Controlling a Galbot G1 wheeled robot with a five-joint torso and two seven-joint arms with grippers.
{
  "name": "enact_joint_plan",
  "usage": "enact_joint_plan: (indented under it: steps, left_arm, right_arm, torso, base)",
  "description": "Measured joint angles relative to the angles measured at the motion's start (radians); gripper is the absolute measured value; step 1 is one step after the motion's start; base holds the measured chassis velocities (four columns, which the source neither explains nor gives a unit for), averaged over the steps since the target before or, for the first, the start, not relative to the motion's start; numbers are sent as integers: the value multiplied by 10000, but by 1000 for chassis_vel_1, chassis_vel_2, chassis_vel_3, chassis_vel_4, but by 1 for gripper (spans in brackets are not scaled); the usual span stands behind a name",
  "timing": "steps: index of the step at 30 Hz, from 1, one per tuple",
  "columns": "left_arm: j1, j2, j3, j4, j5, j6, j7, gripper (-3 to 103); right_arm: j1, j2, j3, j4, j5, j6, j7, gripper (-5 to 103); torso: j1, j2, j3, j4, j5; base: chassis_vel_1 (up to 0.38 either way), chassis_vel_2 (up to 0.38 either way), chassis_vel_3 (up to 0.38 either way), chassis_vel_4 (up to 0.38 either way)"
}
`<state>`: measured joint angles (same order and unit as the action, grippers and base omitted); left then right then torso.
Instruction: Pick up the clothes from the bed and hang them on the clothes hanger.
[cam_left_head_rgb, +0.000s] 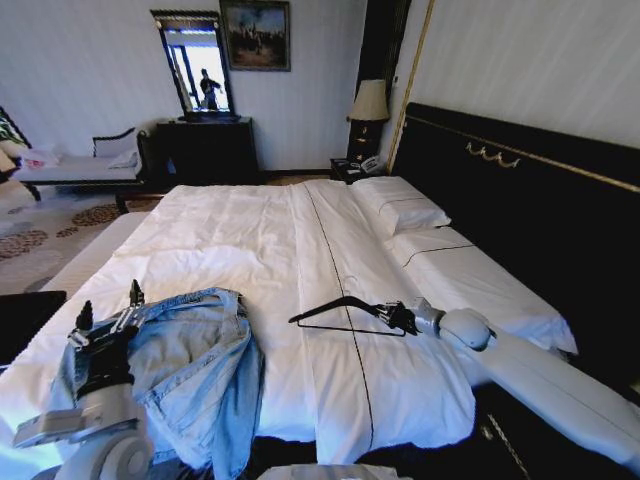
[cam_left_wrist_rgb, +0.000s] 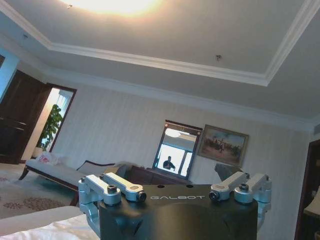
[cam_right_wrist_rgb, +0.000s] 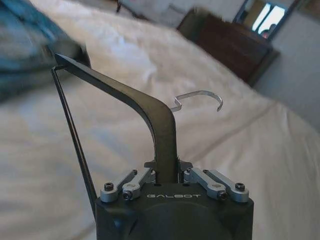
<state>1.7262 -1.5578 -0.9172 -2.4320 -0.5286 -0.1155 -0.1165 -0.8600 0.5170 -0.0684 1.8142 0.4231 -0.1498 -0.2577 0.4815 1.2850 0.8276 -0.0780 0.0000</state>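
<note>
The light blue denim clothes (cam_left_head_rgb: 200, 370) lie crumpled on the near left corner of the bed (cam_left_head_rgb: 250, 240), on its white duvet. My left gripper (cam_left_head_rgb: 110, 308) stands over the jacket's left edge, fingers pointing up and open. The left wrist view shows the same gripper (cam_left_wrist_rgb: 177, 194) spread wide against the ceiling with nothing between its fingers. To the right, my right gripper (cam_left_head_rgb: 400, 316) is shut on the black clothes hanger (cam_left_head_rgb: 340, 310), held just above the duvet. In the right wrist view the clothes hanger (cam_right_wrist_rgb: 125, 95) rises from the gripper (cam_right_wrist_rgb: 167, 172), its metal hook (cam_right_wrist_rgb: 200, 97) pointing away and the jacket (cam_right_wrist_rgb: 25, 45) blurred beyond.
White pillows (cam_left_head_rgb: 405, 205) lie against the black headboard with gold trim (cam_left_head_rgb: 520, 190). A lamp (cam_left_head_rgb: 368, 100) stands on a nightstand beside the bed. A dark dresser with a mirror (cam_left_head_rgb: 205, 145) and a cushioned chaise (cam_left_head_rgb: 80, 165) stand at the far wall.
</note>
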Motion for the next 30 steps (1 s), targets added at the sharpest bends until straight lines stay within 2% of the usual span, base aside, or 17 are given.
enact_joint_plan:
  steps: [7,9,12,21,30]
  left_arm:
    - [130,-35,1,80,133,-21,-64,100]
    - [178,-57,0,80,160,-29,-70,100]
    - [181,-59,-9,87,210,-35,-79,100]
    - [139,-53,-39,188,294,-48,-107,100]
    - [-66,100,-230,268,175,-9,-145,100]
  right_arm:
    - [-226,312,91,453,106,304,495,19]
    - [-241,564,3,462,144,1029,1119,19]
    - [-217,977,-57,492,15,1907,1539,19]
    - [-344,1300,-151,734,-142,2242,1637,19]
    - [-406,1470,-312,505,-542,2008,1547,19]
  torso:
    - [1,0,0,0,-1]
    - [0,0,0,-1,-3]
    - [1,0,0,1,0]
    - [1,0,0,0,-2]
    - [1,-3,1,-1,-2]
  base:
    - [0,0,0,0]
    - [0,0,0,0]
    - [0,0,0,0]
    - [0,0,0,0]
    - [0,0,0,0]
